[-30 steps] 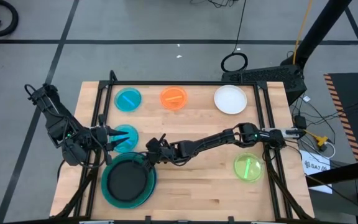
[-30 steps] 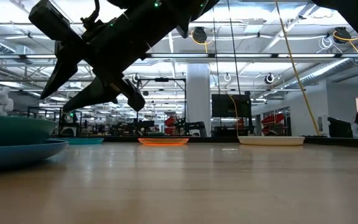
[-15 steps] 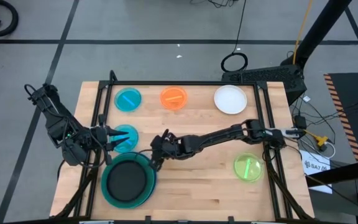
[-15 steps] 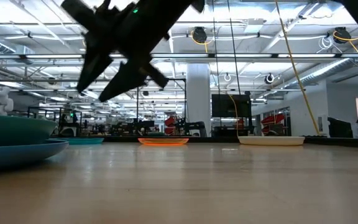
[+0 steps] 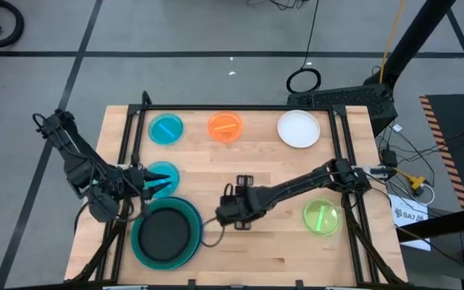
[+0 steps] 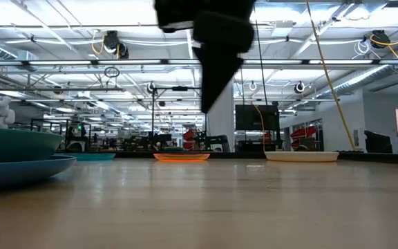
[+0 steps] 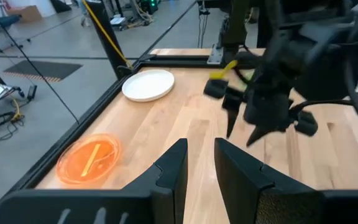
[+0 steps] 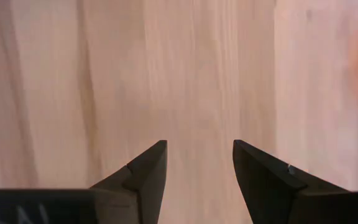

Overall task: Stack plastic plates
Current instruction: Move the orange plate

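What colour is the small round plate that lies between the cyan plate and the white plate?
The small round plastic plate is orange; the high view shows it best.

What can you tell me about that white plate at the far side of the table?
The white plate is a round, shallow dish of plain, opaque plastic by its look, with a slightly raised rim. It lies flat and right way up on the wooden table, near the far right corner, just inside the black frame. Nothing rests on it and neither arm touches it. The orange plate lies apart to its left.
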Available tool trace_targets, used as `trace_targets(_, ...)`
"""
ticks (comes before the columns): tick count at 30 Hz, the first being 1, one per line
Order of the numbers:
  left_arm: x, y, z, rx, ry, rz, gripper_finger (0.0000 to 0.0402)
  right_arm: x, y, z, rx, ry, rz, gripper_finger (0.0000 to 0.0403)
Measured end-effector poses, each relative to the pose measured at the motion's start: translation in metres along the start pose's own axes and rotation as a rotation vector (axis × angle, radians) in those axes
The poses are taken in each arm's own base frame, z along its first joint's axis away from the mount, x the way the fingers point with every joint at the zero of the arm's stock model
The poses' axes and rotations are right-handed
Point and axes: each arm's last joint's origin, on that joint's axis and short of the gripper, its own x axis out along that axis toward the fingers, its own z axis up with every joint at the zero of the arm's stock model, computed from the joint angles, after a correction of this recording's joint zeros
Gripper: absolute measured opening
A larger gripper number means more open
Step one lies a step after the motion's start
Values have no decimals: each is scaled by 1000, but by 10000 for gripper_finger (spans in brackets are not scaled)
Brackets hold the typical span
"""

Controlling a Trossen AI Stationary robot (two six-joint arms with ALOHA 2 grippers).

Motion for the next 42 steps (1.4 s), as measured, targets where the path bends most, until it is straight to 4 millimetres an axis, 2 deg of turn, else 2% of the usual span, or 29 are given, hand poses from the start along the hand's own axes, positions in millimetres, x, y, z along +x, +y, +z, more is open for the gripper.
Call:
trace_targets(5, 19, -8, -2, -11, 24, 74, 88, -6, 2, -16, -109, 76, -206, 176)
trace_targets(9, 37, -8, -1, -29, 40, 149, 88, -13, -1, -25, -173, 101, -362, 176)
trace_targets(13, 53, -2, -2, -46, 97, 179, 88, -17, -7, -32, -218, 94, -441, 176)
trace_targets(16, 65, 6, -1, -53, 140, 197, 88, -18, -14, -49, -233, 76, -436, 176)
trace_targets(25, 84, 29, 2, -90, 198, 263, 88, -12, -50, -117, -72, -225, -355, 176)
trace_targets(29, 94, 43, 5, -136, 222, 284, 88, -8, -69, -137, -2, -404, -343, 176)
trace_targets(37, 119, 84, 14, -198, 242, 286, 88, -10, -107, -153, 7, -738, -290, 176)
trace_targets(42, 144, 116, 17, -213, 233, 260, 88, -12, -129, -153, -48, -856, -254, 176)
